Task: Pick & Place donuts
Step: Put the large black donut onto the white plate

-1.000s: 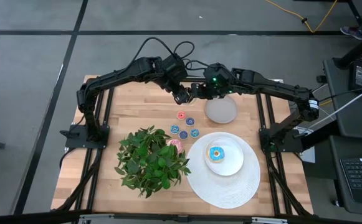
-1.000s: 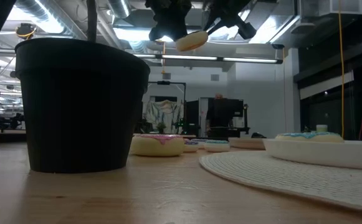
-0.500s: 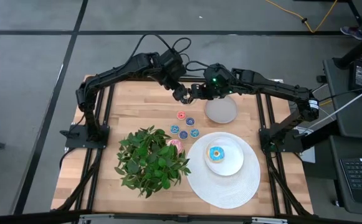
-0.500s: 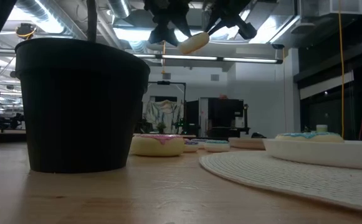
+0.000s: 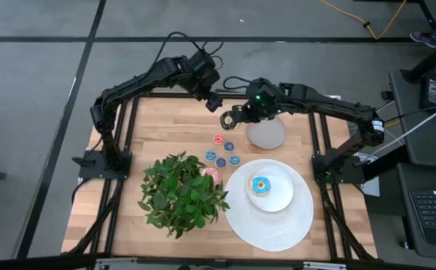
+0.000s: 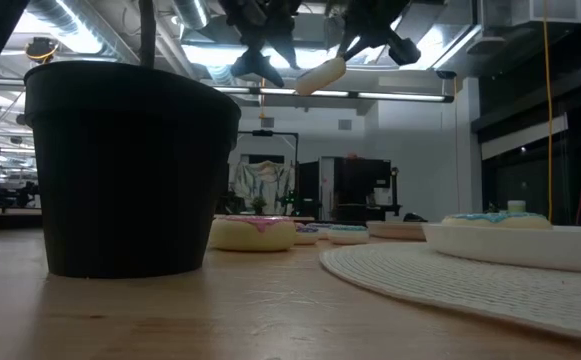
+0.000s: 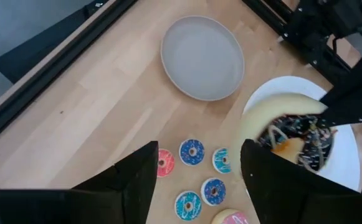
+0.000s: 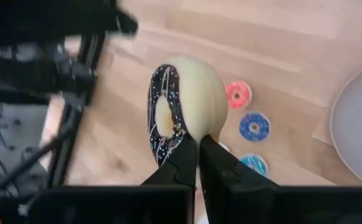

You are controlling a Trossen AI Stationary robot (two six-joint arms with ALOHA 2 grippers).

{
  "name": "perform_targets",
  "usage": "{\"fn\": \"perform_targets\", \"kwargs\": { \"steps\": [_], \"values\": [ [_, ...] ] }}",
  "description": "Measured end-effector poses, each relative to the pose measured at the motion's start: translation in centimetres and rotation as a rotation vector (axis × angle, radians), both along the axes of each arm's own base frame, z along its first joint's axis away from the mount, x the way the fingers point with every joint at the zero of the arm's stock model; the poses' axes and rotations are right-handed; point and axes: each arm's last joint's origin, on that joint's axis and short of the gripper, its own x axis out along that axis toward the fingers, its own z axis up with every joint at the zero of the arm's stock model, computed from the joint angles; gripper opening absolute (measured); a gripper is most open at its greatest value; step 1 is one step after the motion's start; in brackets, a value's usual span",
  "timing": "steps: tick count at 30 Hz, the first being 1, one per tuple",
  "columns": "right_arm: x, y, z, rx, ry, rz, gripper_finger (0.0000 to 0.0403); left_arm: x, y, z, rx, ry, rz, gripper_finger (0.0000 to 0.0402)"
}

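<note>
**Dark-iced donut held aloft by right gripper; placement outstanding**

Finding 1. The right gripper (image 8: 192, 163) has its two dark fingers pinched tight on the edge of the cream-bodied toy ring donut with dark brown sprinkled icing (image 8: 182, 112). The donut stands on edge in the grip, icing to one side. From overhead it hangs above the wooden table (image 5: 165, 131), beside the round grey dish (image 5: 266, 134) and over the far end of the row of tiny blue and red rings (image 5: 223, 151). The level view shows it high above the table surface.

Finding 2. The left gripper (image 5: 213, 101) sits just beside it with its fingers spread and holding nothing.

Finding 3. The light blue iced ring donut (image 5: 261, 185) lies on the white plate (image 5: 278, 201), which rests on a round white woven mat (image 5: 293, 221). The pink iced ring donut (image 6: 254, 231) lies on the table by the leafy green plant in its black pot (image 5: 181, 192).

Assessment. The step in hand appears to be carrying the dark donut to a receptacle; which one is intended cannot be confirmed. Recommended: hold the pinch firm, since an edge grip on a rounded toy may twist; travel clear of the left arm; lower well down before opening, so the ring settles flat rather than rolling off.
</note>
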Motion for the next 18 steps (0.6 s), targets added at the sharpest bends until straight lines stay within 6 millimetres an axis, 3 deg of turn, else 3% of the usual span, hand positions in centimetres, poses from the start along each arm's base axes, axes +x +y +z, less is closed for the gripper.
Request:
{"fn": "perform_targets", "kwargs": {
  "steps": [18],
  "values": [
    [-2.1, -0.3, -0.9, 0.114, 0.027, 0.642, 0.0012, 0.0, 0.0, 0.0, 0.036, 0.009, -0.049, 0.0219]
  ]
}}
